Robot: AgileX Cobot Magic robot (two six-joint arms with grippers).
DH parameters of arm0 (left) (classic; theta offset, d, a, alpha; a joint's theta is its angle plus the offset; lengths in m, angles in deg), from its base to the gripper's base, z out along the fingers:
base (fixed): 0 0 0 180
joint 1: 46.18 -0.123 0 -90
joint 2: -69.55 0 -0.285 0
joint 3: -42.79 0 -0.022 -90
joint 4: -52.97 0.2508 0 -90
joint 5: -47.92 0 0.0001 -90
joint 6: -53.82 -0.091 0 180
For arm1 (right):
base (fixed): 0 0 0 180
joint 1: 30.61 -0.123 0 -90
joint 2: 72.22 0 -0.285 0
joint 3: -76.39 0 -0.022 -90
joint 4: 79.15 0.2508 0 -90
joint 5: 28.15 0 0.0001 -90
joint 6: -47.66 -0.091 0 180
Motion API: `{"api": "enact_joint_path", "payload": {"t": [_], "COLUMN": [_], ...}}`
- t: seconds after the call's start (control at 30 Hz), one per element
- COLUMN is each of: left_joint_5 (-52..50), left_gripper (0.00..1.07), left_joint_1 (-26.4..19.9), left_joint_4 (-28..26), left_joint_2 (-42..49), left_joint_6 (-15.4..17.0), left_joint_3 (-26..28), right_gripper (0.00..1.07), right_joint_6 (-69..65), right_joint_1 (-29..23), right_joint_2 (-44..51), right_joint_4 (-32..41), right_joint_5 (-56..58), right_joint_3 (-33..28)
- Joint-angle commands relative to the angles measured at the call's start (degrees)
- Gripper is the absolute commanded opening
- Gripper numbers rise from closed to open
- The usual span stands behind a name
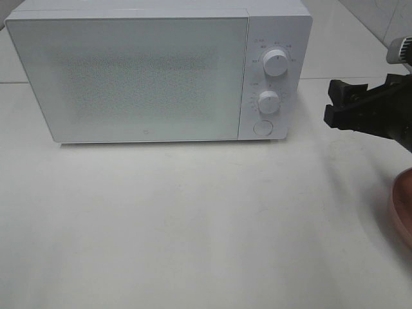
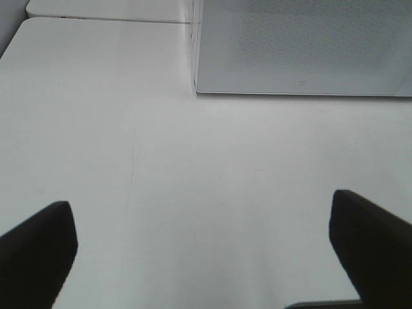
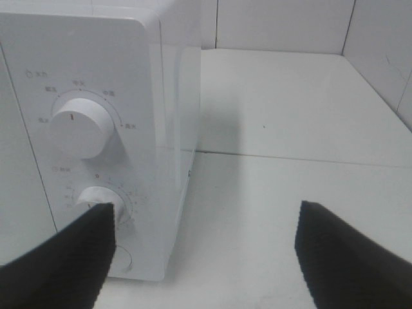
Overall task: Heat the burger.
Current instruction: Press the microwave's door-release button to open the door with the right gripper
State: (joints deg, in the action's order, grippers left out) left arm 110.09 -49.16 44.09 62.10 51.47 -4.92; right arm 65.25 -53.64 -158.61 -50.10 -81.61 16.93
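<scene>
**White tabletop, shut microwave, both claws open**

White tabletop (image 1: pixel 193 225) fills most of the high view, smooth and pale, with a tiled wall (image 3: pixel 283 26) behind it in the right wrist view. A white microwave (image 1: pixel 277 26) stands at the back of the surface, its front facing the camera. Its door (image 1: pixel 129 77) is closed, and the speckled panel shows nothing of the inside. On the control strip to the right of the door sit an upper dial (image 1: pixel 276 64), a lower dial (image 1: pixel 268 102) beneath it and a round button (image 1: pixel 262 127) at the bottom.

The right claw (image 1: pixel 331 103) hangs above the table to the right of the microwave, apart from it, pointing toward the control strip. Its jaws stand wide apart, and the right wrist view shows part of the microwave and bare table between the two black fingers (image 3: pixel 347 257). Below the arm, at the right edge of the high view, the rim of a pink plate (image 1: pixel 404 206) shows on the table.

The left claw (image 2: pixel 203 257) appears only in its own wrist view, over open table in front of the microwave's left corner. Its jaws are spread wide and hold nothing.

The burger shows in none of the three views, so its place cannot be told.
</scene>
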Motion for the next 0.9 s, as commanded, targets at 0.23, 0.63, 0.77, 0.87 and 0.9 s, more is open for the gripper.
{"api": "enact_joint_path", "payload": {"t": [0.23, 0.63, 0.77, 0.87, 0.9], "left_joint_5": [-0.8, -0.8, -0.8, -0.8, -0.8], "left_gripper": [1.0, 1.0, 1.0, 1.0, 1.0], "left_joint_1": [0.06, 0.06, 0.06, 0.06, 0.06], "left_joint_4": [-0.17, -0.17, -0.17, -0.17, -0.17], "left_joint_2": [1.26, 1.26, 1.26, 1.26, 1.26], "left_joint_6": [0.11, 0.11, 0.11, 0.11, 0.11], "left_joint_3": [-0.06, -0.06, -0.06, -0.06, -0.06], "right_gripper": [0.75, 0.75, 0.75, 0.75, 0.75], "right_joint_6": [3.55, -3.55, -5.67, -7.85, -7.85], "right_joint_1": [-7.91, -14.84, -15.81, -16.04, -16.04], "right_joint_2": [-4.7, -18.11, -20.57, -22.98, -22.98], "right_joint_4": [8.14, 11.29, 11.4, 11.46, 11.46], "right_joint_5": [-8.14, -15.99, -17.13, -17.82, -17.82], "right_joint_3": [-0.11, -0.06, -0.06, -0.06, -0.06]}}
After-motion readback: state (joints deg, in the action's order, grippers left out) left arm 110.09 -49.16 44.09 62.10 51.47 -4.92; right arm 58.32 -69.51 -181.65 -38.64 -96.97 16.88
